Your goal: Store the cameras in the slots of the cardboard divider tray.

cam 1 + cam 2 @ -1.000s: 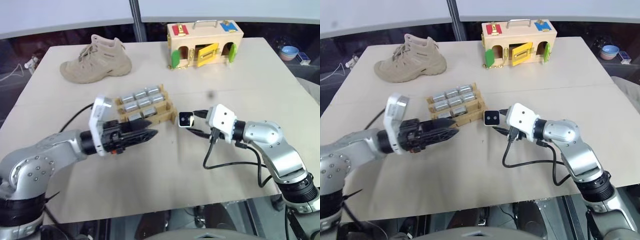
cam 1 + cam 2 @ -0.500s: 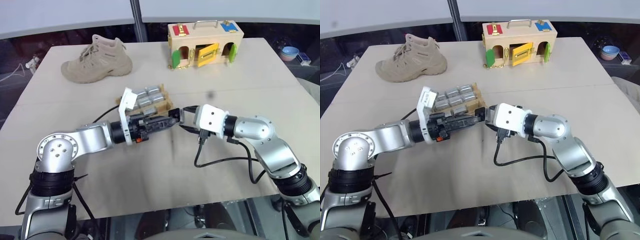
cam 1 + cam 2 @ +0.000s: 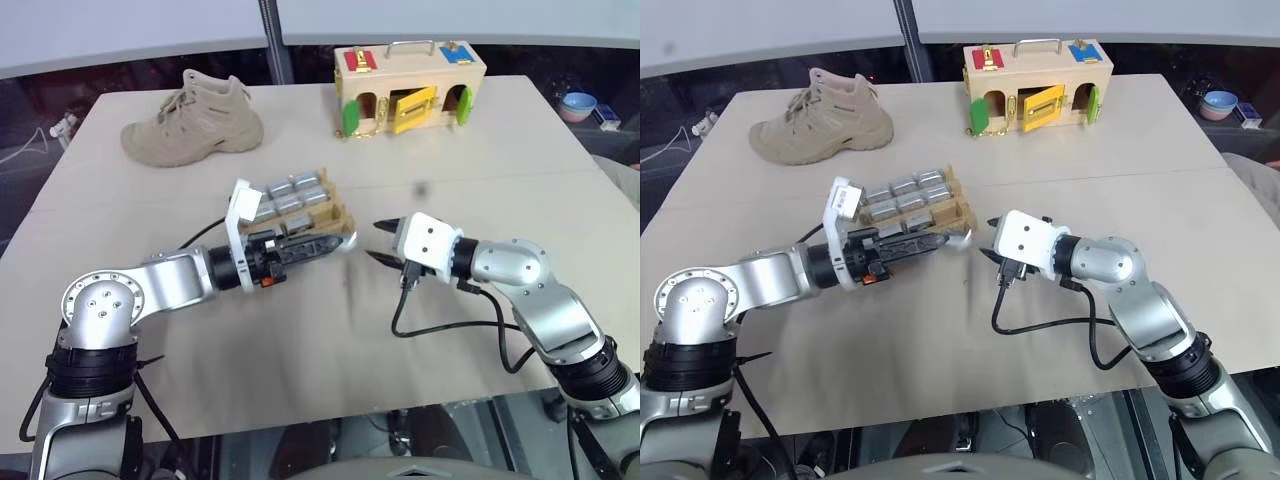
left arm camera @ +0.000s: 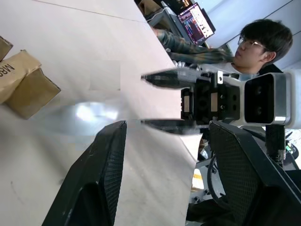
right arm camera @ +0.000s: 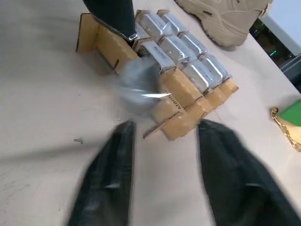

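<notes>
Silver, blurred camera is just beyond the left gripper's parted fingertips, loose, just off the near right corner of the cardboard tray, whose slots hold more cameras. Right gripper waits nearby with fingers parted, holding nothing, above the table.

Pale beige rectangular tabletop. Beyond its far edge: dark vertical pole, white wall panel. Off its far right corner: small blue bowl on dark floor.
</notes>
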You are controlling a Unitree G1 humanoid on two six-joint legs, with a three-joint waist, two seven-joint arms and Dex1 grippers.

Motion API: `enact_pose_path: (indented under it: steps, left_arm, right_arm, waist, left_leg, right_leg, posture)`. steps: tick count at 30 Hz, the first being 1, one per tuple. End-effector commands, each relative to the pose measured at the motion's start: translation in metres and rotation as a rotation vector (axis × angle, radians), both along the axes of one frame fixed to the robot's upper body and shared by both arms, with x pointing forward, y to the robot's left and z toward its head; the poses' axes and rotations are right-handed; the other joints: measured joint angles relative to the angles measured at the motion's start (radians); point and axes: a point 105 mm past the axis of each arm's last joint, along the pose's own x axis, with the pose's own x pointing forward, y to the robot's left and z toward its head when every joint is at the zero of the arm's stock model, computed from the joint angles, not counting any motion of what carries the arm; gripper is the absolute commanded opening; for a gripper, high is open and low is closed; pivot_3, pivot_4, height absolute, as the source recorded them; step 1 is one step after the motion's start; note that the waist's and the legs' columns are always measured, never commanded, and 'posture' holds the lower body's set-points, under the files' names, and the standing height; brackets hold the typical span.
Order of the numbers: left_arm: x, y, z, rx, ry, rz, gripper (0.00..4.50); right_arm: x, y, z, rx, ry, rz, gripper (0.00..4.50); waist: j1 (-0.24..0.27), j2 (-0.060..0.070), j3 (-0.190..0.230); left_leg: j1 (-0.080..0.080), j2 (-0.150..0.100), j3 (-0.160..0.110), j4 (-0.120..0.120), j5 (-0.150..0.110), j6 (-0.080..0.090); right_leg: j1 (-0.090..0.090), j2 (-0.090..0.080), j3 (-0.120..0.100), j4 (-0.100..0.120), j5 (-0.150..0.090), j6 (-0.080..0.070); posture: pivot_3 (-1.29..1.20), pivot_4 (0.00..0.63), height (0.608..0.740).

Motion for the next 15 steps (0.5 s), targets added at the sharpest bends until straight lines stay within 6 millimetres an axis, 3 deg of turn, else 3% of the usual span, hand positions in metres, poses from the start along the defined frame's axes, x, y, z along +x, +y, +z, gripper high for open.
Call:
enact_pose_path:
  steps: [1,7,10,12,14,15]
  left_arm:
    - [-0.003,0.004,0.006,0.005,-0.043,0.001,2.92]
    - [-0.007,0.017,0.008,-0.014,-0.047,0.012,2.92]
    - [-0.007,0.036,0.011,-0.025,-0.069,0.064,2.92]
    - [-0.006,0.055,0.013,-0.024,-0.094,0.118,2.92]
    - [-0.009,0.067,0.014,0.013,-0.143,0.133,2.92]
    - [-0.013,0.072,0.012,0.042,-0.159,0.130,2.92]
  right_arm:
    - [-0.005,-0.002,0.013,0.029,-0.051,0.003,1.85]
    - [-0.009,-0.003,0.008,0.114,0.084,0.000,1.85]
    - [-0.014,-0.002,0.001,0.144,0.154,0.007,2.64]
    - [-0.020,0.000,-0.008,0.152,0.196,0.010,3.69]
    - [-0.025,0.003,-0.010,0.193,0.233,0.019,4.46]
    - [-0.028,0.005,-0.010,0.210,0.253,0.031,4.46]
  waist:
    - [0.000,0.000,0.000]
    - [0.000,0.000,0.000]
    - [-0.001,0.000,0.000]
    - [-0.001,0.000,0.000]
    - [-0.001,0.000,0.000]
    - [-0.002,0.000,0.000]
  left_leg:
    - [0.000,0.000,0.000,0.000,0.000,0.000]
    - [0.000,0.000,0.000,0.000,0.000,0.000]
    - [0.000,0.000,0.000,-0.001,0.000,0.000]
    - [0.000,0.000,0.000,-0.001,0.000,0.000]
    - [0.000,0.000,0.000,-0.001,0.000,0.000]
    - [0.000,0.000,0.000,-0.001,0.000,0.000]
  right_leg:
    - [0.000,0.000,0.000,0.000,0.000,0.000]
    - [0.000,0.000,0.000,0.000,0.000,0.000]
    - [0.000,0.000,0.000,-0.001,0.000,0.000]
    - [0.000,0.000,0.000,-0.001,0.000,0.000]
    - [0.000,0.000,0.000,-0.001,0.000,0.000]
    - [0.000,0.001,0.000,-0.001,0.000,0.000]
  posture:
    - [0.00,0.150,0.740]
    - [0.00,0.150,0.740]
    - [0.00,0.150,0.740]
    - [0.00,0.150,0.740]
    - [0.00,0.150,0.740]
    - [0.00,0.150,0.740]
